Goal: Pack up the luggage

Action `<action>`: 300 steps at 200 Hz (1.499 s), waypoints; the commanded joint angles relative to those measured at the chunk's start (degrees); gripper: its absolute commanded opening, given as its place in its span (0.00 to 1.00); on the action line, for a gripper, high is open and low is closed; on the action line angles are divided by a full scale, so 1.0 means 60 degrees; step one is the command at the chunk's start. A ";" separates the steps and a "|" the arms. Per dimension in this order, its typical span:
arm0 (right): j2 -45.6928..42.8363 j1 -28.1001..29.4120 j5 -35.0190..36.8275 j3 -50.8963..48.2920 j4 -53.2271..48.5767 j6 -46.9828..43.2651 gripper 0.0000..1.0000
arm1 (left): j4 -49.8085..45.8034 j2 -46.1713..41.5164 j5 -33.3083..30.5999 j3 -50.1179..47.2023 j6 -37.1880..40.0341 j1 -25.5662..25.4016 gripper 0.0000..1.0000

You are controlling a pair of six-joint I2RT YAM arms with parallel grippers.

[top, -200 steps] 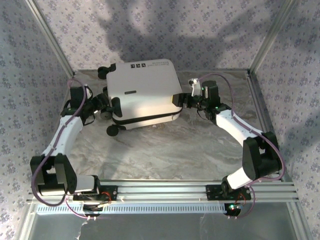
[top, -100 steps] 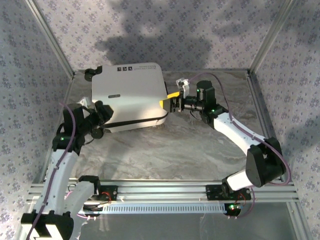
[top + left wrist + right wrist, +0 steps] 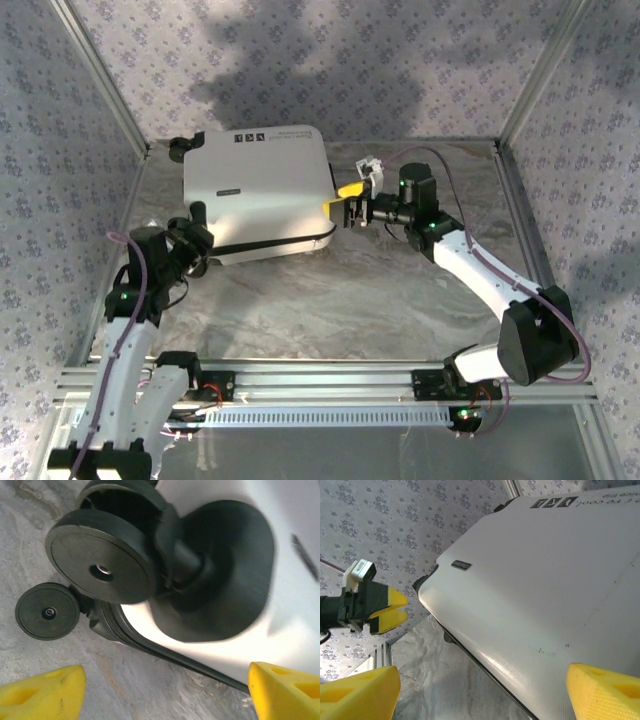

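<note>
On the left, the left arm [image 3: 122,325] bends over toward the near-left corner of the luggage [image 3: 258,185]. The luggage is a white hard-shell case that lies flat and closed at the back left of the marbled table [image 3: 330,300], close to the wallpapered rear wall [image 3: 420,70]. The left gripper [image 3: 167,695] hovers at that corner with its jaws spread wide. In its wrist view the two yellow fingertips [image 3: 45,690] sit at opposite edges with nothing pinched between them. Just ahead stand a large black wheel [image 3: 102,562] on its round black mount [image 3: 230,580] and a second wheel [image 3: 47,612] beside it. The black zipper band [image 3: 165,652] runs along the shell's edge just above the table. On top of the shell, a small dark label [image 3: 231,188] sits near the middle and a row of black markings [image 3: 262,137] lies near the far edge. To the right, the right gripper [image 3: 345,207] is level with the case's right side and just beside it; whether it touches I cannot tell. Its yellow jaws also stand wide apart, gripping nothing, and its wrist view looks across the white shell. Farther right, the right arm [image 3: 480,270] slants back to its base on the aluminium rail [image 3: 330,385].
</note>
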 commanded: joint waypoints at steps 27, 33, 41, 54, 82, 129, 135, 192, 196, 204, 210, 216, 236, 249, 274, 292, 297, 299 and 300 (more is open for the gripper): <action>-0.0429 -0.0344 0.0160 -0.0538 -0.0186 -0.0259 0.88 | 0.1391 0.0571 0.0256 0.0082 -0.0619 0.0797 0.84; -0.0431 -0.0393 0.0160 -0.0588 -0.0160 -0.0251 0.88 | 0.1405 0.0550 0.0269 0.0150 -0.0621 0.0911 0.84; -0.0446 -0.0419 0.0160 -0.0661 -0.0127 -0.0216 0.88 | 0.1382 0.0524 0.0262 0.0223 -0.0619 0.1048 0.84; -0.0435 -0.0415 0.0188 -0.0801 -0.0008 -0.0163 0.88 | 0.1440 0.0478 0.0376 0.0302 -0.0649 0.1327 0.84; -0.0415 -0.0375 0.0276 -0.1094 0.0176 -0.0128 0.88 | 0.1631 0.0635 0.0568 0.0380 -0.0703 0.1716 0.85; -0.0397 -0.0180 0.0487 -0.1604 0.0417 -0.0057 0.88 | 0.2475 0.1716 0.1116 0.0378 -0.0978 0.1966 0.84; -0.0401 -0.0130 0.0509 -0.1679 0.0455 -0.0053 0.88 | 0.2554 0.1897 0.1174 0.0422 -0.0996 0.1969 0.84; -0.0456 0.0587 0.1284 -0.2378 0.0604 -0.0252 0.88 | 0.3265 0.2882 0.1362 0.0580 -0.1293 0.1970 0.76; -0.0455 0.0659 0.1416 -0.2448 0.0616 -0.0291 0.87 | 0.3285 0.2917 0.1371 0.0599 -0.1295 0.1978 0.75; -0.0473 0.0816 0.1729 -0.2591 0.0653 -0.0362 0.87 | 0.3321 0.2983 0.1390 0.0642 -0.1300 0.1984 0.72; -0.0467 0.0925 0.1990 -0.2685 0.0671 -0.0460 0.87 | 0.3362 0.3021 0.1404 0.0672 -0.1308 0.1984 0.70; -0.0458 0.1056 0.2242 -0.2776 0.0675 -0.0564 0.87 | 0.3354 0.3058 0.1411 0.0687 -0.1308 0.1989 0.68; -0.0279 0.1339 0.2759 -0.2920 0.0681 -0.0750 0.87 | 0.3398 0.3181 0.1469 0.0778 -0.1286 0.1994 0.59; -0.0108 0.1503 0.3026 -0.3039 0.0808 -0.0852 0.87 | 0.3406 0.3242 0.1483 0.0823 -0.1253 0.1992 0.55; 0.0346 0.1763 0.3364 -0.3157 0.1107 -0.0930 0.86 | 0.3483 0.3259 0.1553 0.0823 -0.1191 0.1997 0.41; 0.0689 0.1995 0.3628 -0.3239 0.1429 -0.0968 0.86 | 0.3584 0.3258 0.1610 0.0808 -0.1119 0.1996 0.33; 0.0782 0.2080 0.3714 -0.3254 0.1497 -0.0986 0.86 | 0.3592 0.3258 0.1644 0.0817 -0.1117 0.1997 0.33; 0.0810 0.2115 0.3747 -0.3254 0.1512 -0.0989 0.86 | 0.3589 0.3255 0.1657 0.0821 -0.1117 0.1999 0.33; 0.0827 0.2126 0.3763 -0.3254 0.1522 -0.0997 0.86 | 0.3588 0.3250 0.1659 0.0822 -0.1117 0.1992 0.33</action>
